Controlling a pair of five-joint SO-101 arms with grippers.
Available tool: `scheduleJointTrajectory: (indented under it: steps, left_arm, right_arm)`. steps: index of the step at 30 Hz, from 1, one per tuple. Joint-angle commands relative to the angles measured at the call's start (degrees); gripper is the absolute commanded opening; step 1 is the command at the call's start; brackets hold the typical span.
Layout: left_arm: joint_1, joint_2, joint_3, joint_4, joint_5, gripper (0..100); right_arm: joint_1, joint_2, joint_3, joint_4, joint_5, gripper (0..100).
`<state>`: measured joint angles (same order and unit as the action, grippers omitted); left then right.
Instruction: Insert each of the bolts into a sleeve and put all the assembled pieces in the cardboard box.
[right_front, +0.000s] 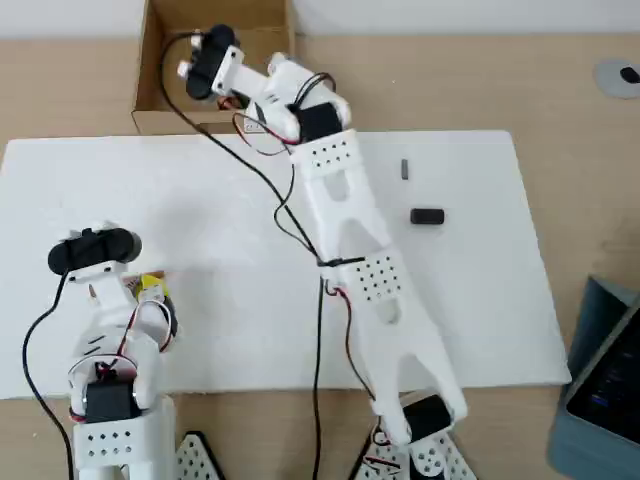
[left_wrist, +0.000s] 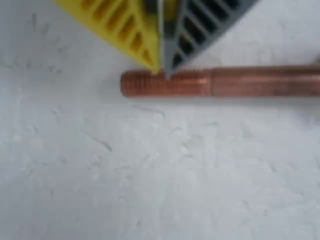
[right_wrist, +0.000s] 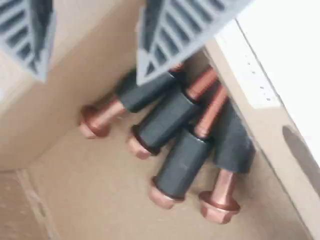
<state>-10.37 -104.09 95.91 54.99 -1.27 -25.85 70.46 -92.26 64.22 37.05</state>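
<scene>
The cardboard box (right_front: 165, 122) is seen in the high view at the far edge of the table (right_front: 450, 80), just beyond a white mat (right_front: 200, 220). The right arm (right_front: 350, 230) is stretched across the mat, with its wrist held over the box. The left arm (right_front: 110, 400) is folded at the near left side, and the left gripper (right_front: 152, 287) is pointed down at the mat. A loose sleeve (right_front: 427, 216) is laid on the mat to the right of the right arm, well apart from the box. A small grey piece (right_front: 405, 169) is laid near it, too small to be identified.

In the left wrist view, a bolt (left_wrist: 220, 82) is laid flat on the mat. The yellow finger (left_wrist: 120, 25) and the grey finger (left_wrist: 205, 22) are brought together tip to tip, with no gap shown between them. The tips are set against the threaded end of the bolt, and the bolt is not clasped between them.

In the right wrist view, the right gripper (right_wrist: 92, 75) is spread wide above the inside of the box, and nothing is held in it. Four assembled pieces (right_wrist: 182, 160) are gathered side by side in a corner of the box. Each is made up of a copper bolt pushed through a dark sleeve, and the flanged heads are turned away from the corner.
</scene>
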Motion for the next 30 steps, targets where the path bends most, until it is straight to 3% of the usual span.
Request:
scheduleJointTrajectory:
  steps: [1,20,25,30]
  left_arm:
    - [-0.6,-0.4,0.1,0.2,-0.1,0]
    - [-0.6,-0.4,0.1,0.2,0.0,0]
    - [-0.6,-0.4,0.1,0.2,0.0,0]
    - [-0.6,-0.4,0.1,0.2,0.0,0]
  right_arm:
    - [-0.1,-8.7,-3.2,5.0,-1.8,13.8]
    - [6.7,-28.7,-3.2,37.7,-5.1,13.8]
    - [8.0,-32.7,-2.5,38.2,-10.2,13.8]
    - [10.2,-35.5,1.4,38.2,-10.7,13.8]
